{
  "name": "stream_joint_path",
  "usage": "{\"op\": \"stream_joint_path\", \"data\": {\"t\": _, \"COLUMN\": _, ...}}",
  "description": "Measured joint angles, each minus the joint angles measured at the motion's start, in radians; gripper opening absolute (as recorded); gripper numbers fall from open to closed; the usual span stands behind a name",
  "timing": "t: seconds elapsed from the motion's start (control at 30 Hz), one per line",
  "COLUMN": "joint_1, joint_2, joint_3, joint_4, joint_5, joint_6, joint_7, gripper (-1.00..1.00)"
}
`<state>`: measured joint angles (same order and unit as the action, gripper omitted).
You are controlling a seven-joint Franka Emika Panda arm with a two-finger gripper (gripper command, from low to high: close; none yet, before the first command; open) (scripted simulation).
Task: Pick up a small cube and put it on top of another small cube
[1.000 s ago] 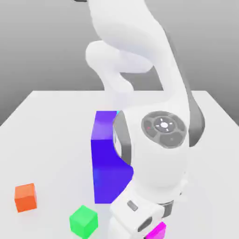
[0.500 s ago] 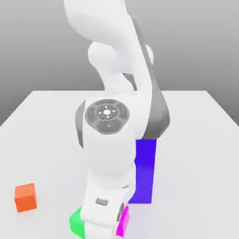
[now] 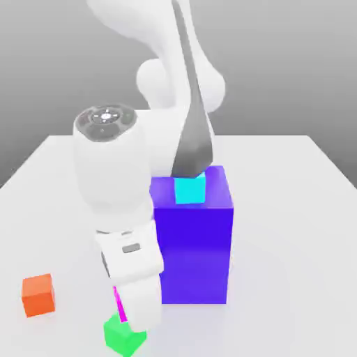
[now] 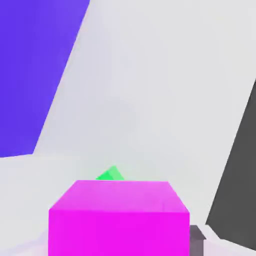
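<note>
- Nearest to us in the exterior view sits the green cube [image 3: 123, 336] on the white table [image 3: 293, 230], at the picture's lower edge.
- Directly above it we see the pincer [image 3: 132, 322] at the end of the white arm [image 3: 115, 181], pointing down at the green cube.
- A thin strip of the magenta cube [image 3: 119, 305] shows at the pincer's side, just above the green cube; we cannot tell whether the two cubes touch.
- In the hand view the magenta cube [image 4: 119, 217] sits right up against the camera, with a corner of the green cube [image 4: 111, 174] peeking out past its far edge.
- We take the pincer to be clamped on the magenta cube, though its fingers are hidden.
- To the exterior view's left the orange cube [image 3: 38, 294] rests on the table, well apart from the green one.
- Behind the arm stands the big blue-purple block [image 3: 195, 240].
- On its top lies the cyan cube [image 3: 190, 189], partly behind the arm's dark link.
</note>
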<state>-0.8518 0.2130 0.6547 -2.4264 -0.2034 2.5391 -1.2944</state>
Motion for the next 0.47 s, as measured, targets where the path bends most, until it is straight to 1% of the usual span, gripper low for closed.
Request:
{"op": "stream_joint_path", "data": {"t": 0.1, "joint_1": -0.036, "joint_2": -0.051, "joint_3": 0.023, "joint_4": -0.045, "joint_5": 0.022, "joint_6": 0.035, "joint_7": -0.144, "gripper": -1.00}}
{"op": "stream_joint_path", "data": {"t": 0.13, "joint_1": -0.038, "joint_2": -0.051, "joint_3": 0.022, "joint_4": -0.055, "joint_5": 0.013, "joint_6": 0.053, "joint_7": -0.156, "gripper": -1.00}}
{"op": "stream_joint_path", "data": {"t": 0.23, "joint_1": -0.013, "joint_2": 0.003, "joint_3": -0.018, "joint_4": -0.058, "joint_5": -0.065, "joint_6": 0.108, "joint_7": -0.116, "gripper": -1.00}}
{"op": "stream_joint_path", "data": {"t": 0.37, "joint_1": 0.051, "joint_2": 0.106, "joint_3": -0.107, "joint_4": -0.046, "joint_5": -0.203, "joint_6": 0.178, "joint_7": -0.019, "gripper": -1.00}}
{"op": "stream_joint_path", "data": {"t": 0.4, "joint_1": 0.064, "joint_2": 0.121, "joint_3": -0.123, "joint_4": -0.044, "joint_5": -0.222, "joint_6": 0.188, "joint_7": -0.005, "gripper": 1.00}}
{"op": "stream_joint_path", "data": {"t": 0.47, "joint_1": 0.064, "joint_2": 0.121, "joint_3": -0.123, "joint_4": -0.044, "joint_5": -0.222, "joint_6": 0.188, "joint_7": -0.005, "gripper": 1.00}}
